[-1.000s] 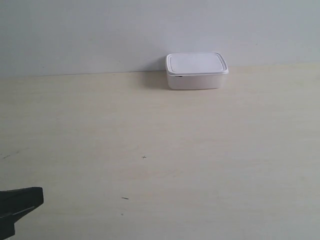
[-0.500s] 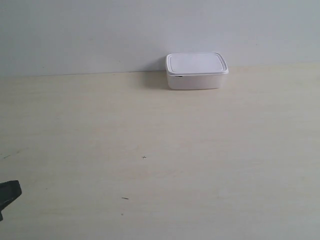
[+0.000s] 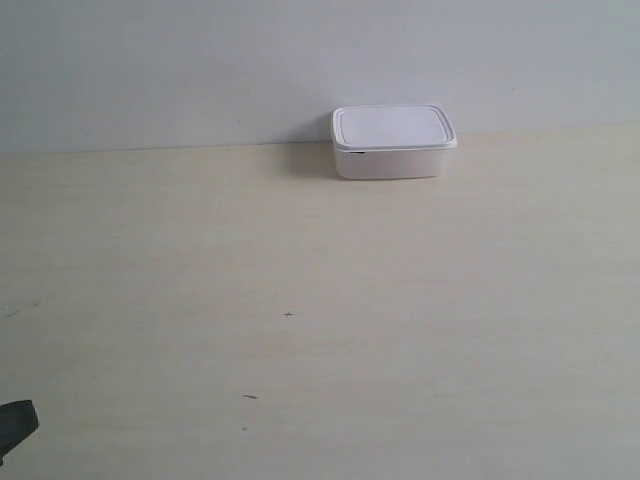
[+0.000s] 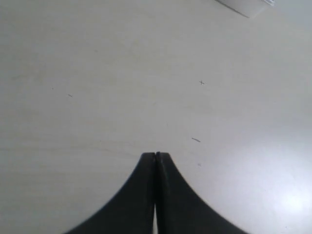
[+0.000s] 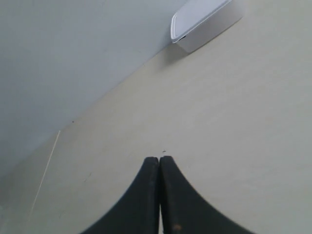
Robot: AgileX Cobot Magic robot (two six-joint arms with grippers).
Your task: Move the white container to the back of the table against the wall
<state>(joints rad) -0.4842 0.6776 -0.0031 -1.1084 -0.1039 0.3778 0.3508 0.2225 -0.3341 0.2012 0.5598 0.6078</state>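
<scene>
My left gripper (image 4: 155, 156) and right gripper (image 5: 159, 159) are pinched closed, empty; white container (image 3: 393, 140) looks flush to the wall (image 3: 200, 70), so any nudge now risks skewing it off.

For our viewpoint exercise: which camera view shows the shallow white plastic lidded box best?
The exterior view: the shallow white plastic lidded box appears whole, with its lid and front side visible. The right wrist view crops the box at the frame edge; the left wrist view catches only a corner.
</scene>
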